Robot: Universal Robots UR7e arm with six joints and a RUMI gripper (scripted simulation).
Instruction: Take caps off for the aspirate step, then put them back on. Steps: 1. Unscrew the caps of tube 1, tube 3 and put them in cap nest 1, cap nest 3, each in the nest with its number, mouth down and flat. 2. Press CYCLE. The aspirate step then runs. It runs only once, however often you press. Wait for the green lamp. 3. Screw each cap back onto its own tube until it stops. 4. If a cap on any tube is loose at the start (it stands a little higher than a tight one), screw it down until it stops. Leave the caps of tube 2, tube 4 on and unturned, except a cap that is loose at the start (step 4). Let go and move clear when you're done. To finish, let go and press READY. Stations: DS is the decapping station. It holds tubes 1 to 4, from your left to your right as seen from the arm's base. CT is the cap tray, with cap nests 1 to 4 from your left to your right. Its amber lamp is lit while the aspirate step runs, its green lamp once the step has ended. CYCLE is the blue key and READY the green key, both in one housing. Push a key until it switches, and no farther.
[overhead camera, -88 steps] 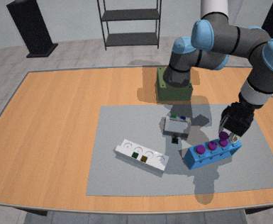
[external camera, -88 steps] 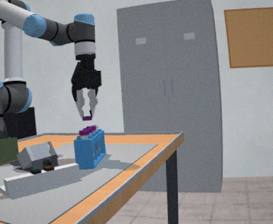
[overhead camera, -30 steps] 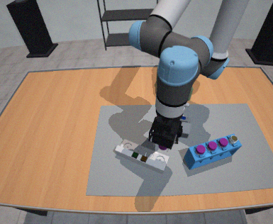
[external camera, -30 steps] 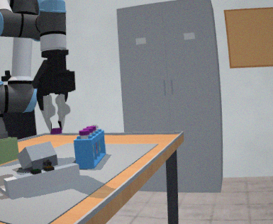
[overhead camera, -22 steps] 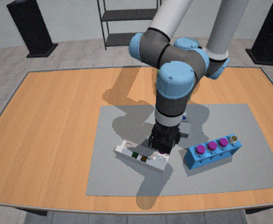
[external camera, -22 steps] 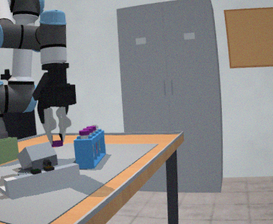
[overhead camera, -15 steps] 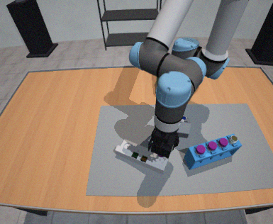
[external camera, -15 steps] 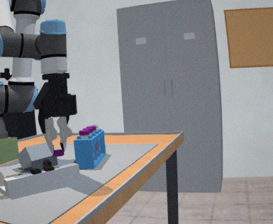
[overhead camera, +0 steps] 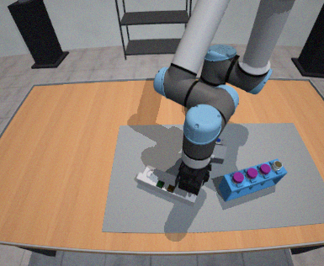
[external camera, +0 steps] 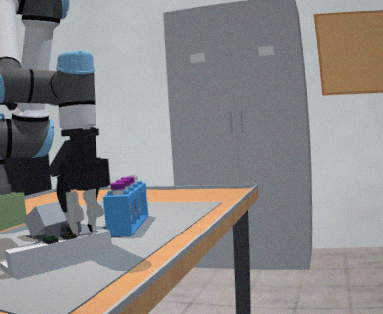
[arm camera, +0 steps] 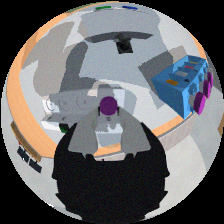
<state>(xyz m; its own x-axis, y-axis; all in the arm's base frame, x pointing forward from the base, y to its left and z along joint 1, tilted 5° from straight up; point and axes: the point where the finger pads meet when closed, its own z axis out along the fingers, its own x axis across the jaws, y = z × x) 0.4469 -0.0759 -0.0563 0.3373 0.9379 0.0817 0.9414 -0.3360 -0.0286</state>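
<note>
Fingers (external camera: 93,209) clenched round a purple cap (arm camera: 108,105), above the white tray (overhead camera: 146,180) (external camera: 57,255) (arm camera: 82,111).

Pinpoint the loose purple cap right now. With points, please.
In the wrist view, the purple cap (arm camera: 108,106) is between the gripper's (arm camera: 108,111) fingertips, over the cap tray (arm camera: 75,105), away from the blue rack (arm camera: 172,92).

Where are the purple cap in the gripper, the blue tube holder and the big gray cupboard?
Purple cap (arm camera: 108,106): wrist view, its top.
Blue tube holder (overhead camera: 254,183) (external camera: 118,216) (arm camera: 172,92): top, exterior and wrist views, its side.
Gray cupboard (external camera: 201,129): exterior view, its door.
</note>
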